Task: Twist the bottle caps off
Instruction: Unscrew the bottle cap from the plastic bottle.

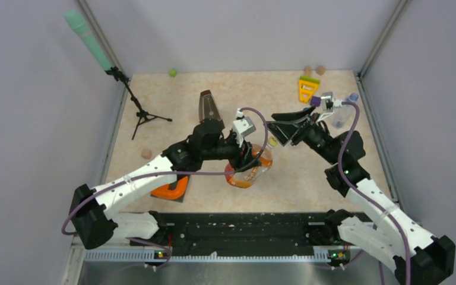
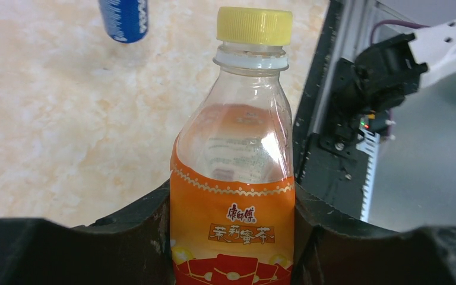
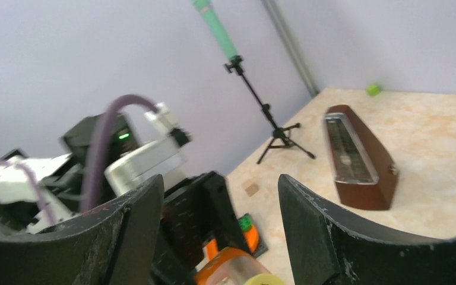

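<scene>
Left fingers [image 2: 124, 237] clench a squat orange-labelled clear plastic bottle [image 2: 231, 178], yellow screw cap [image 2: 254, 25] still on; right fingers [image 3: 332, 237] spread apart, empty.

Squat clear orange bottle [image 2: 231, 196]: orange label w/ red base and Chinese lettering, upper part see-through. It's tilted, neck toward far right, label clamped between left gripper [image 2: 231, 237] fingers. Yellow cap [image 2: 254, 25] on, white ring just under it. Slim clear bottle [image 2: 123, 18] upright on table at far right, blue cap [image 1: 352, 97] on.
</scene>
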`<action>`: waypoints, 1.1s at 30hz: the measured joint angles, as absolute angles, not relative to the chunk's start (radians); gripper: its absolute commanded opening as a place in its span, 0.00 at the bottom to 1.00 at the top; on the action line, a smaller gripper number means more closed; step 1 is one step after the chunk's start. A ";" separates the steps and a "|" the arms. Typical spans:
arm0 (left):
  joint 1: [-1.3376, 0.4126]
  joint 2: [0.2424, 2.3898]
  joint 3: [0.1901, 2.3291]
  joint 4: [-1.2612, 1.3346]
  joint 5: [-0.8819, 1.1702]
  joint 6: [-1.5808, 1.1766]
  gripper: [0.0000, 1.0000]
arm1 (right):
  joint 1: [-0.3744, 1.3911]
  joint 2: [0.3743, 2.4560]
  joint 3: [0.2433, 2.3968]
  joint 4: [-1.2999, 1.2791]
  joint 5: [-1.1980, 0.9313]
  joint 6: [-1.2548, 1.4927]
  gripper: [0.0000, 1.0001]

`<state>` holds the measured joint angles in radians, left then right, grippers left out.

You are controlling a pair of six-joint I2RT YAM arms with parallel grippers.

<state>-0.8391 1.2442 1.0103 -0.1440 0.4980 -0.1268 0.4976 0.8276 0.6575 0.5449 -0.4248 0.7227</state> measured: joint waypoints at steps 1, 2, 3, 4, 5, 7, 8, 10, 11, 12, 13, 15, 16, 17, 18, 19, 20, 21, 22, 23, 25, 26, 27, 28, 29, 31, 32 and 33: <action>-0.857 1.240 1.010 -0.146 0.451 -0.126 0.00 | 0.503 0.827 0.663 0.510 -0.395 0.706 0.69; -0.878 1.235 1.010 -0.145 0.397 -0.126 0.00 | 0.504 0.828 0.667 0.474 -0.365 0.696 0.69; -0.899 1.230 1.010 -0.145 0.343 -0.127 0.00 | 0.504 0.831 0.668 0.450 -0.348 0.690 0.69; -0.911 1.227 1.010 -0.144 0.308 -0.128 0.00 | 0.504 0.838 0.668 0.432 -0.332 0.690 0.68; -0.929 1.221 1.010 -0.143 0.255 -0.128 0.00 | 0.504 0.847 0.668 0.416 -0.321 0.692 0.68; -0.948 1.211 1.010 -0.140 0.179 -0.128 0.00 | 0.506 0.865 0.668 0.393 -0.305 0.704 0.66; -0.959 1.204 1.008 -0.133 0.129 -0.127 0.00 | 0.506 0.874 0.668 0.385 -0.300 0.712 0.65; -0.975 1.193 1.007 -0.125 0.048 -0.125 0.00 | 0.507 0.889 0.668 0.372 -0.297 0.727 0.63; -0.981 1.188 1.007 -0.123 0.018 -0.122 0.00 | 0.507 0.900 0.668 0.367 -0.299 0.736 0.61; -0.988 1.187 1.007 -0.120 -0.017 -0.118 0.00 | 0.507 0.911 0.668 0.364 -0.301 0.741 0.60; -0.996 1.187 1.007 -0.117 -0.051 -0.112 0.00 | 0.507 0.922 0.668 0.362 -0.306 0.749 0.59; -1.011 1.189 1.007 -0.131 -0.105 -0.099 0.00 | 0.508 0.942 0.670 0.363 -0.316 0.763 0.57; -1.018 1.190 1.007 -0.137 -0.126 -0.093 0.00 | 0.508 0.952 0.670 0.364 -0.324 0.772 0.56; -1.027 1.193 1.007 -0.143 -0.150 -0.085 0.00 | 0.508 0.959 0.670 0.368 -0.329 0.777 0.52; -1.034 1.196 1.007 -0.143 -0.167 -0.078 0.00 | 0.508 0.965 0.670 0.371 -0.335 0.782 0.47; -1.042 1.201 1.008 -0.144 -0.186 -0.073 0.00 | 0.508 0.970 0.670 0.374 -0.340 0.791 0.46; -1.048 1.205 1.008 -0.143 -0.200 -0.070 0.00 | 0.508 0.973 0.670 0.376 -0.341 0.792 0.46; -1.052 1.209 1.008 -0.144 -0.210 -0.065 0.00 | 0.509 0.974 0.670 0.377 -0.345 0.798 0.48; -1.056 1.211 1.008 -0.143 -0.223 -0.060 0.00 | 0.509 0.975 0.670 0.379 -0.350 0.806 0.47; -1.057 1.212 1.008 -0.143 -0.231 -0.056 0.00 | 0.508 0.976 0.670 0.382 -0.351 0.810 0.42; -1.060 1.212 1.010 -0.143 -0.250 -0.052 0.00 | 0.508 0.976 0.670 0.383 -0.358 0.817 0.39; -1.060 1.212 1.010 -0.143 -0.256 -0.051 0.00 | 0.509 0.976 0.670 0.389 -0.363 0.824 0.41; -1.060 1.212 1.011 -0.143 -0.262 -0.049 0.00 | 0.509 0.976 0.670 0.393 -0.366 0.825 0.42; -1.060 1.213 1.012 -0.143 -0.269 -0.049 0.00 | 0.509 0.976 0.670 0.397 -0.368 0.828 0.44; -1.060 1.213 1.013 -0.143 -0.274 -0.049 0.00 | 0.508 0.976 0.670 0.399 -0.369 0.831 0.44; -1.060 1.215 1.015 -0.144 -0.280 -0.049 0.00 | 0.508 0.978 0.670 0.402 -0.373 0.832 0.45; -1.060 1.216 1.016 -0.143 -0.280 -0.049 0.00 | 0.508 0.978 0.670 0.403 -0.376 0.832 0.45; -1.060 1.216 1.018 -0.144 -0.279 -0.049 0.00 | 0.509 0.978 0.670 0.404 -0.376 0.832 0.47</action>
